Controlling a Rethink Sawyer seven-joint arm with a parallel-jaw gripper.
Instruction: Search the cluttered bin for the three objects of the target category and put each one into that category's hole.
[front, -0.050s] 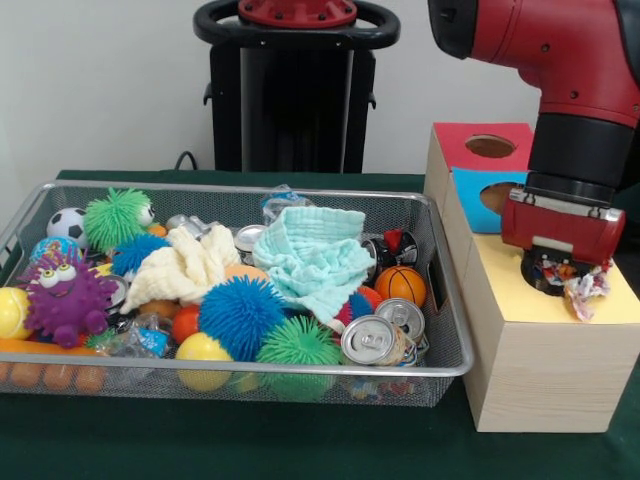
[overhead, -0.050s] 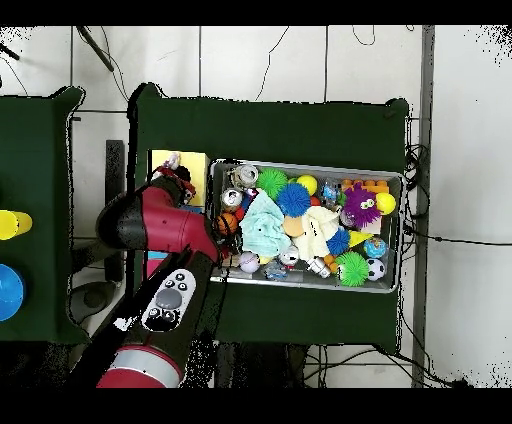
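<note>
tool (front, -0.050s: 560, 272) over yellow hole, wrapper (front, -0.050s: 585, 292) beside

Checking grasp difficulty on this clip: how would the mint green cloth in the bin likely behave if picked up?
The mint green cloth lies crumpled in folds over the clutter, so it is probably floppy and light. Lifted, it would likely drape and unfold, perhaps nudging the orange basketball beside it.

No readable text or labels.
</note>
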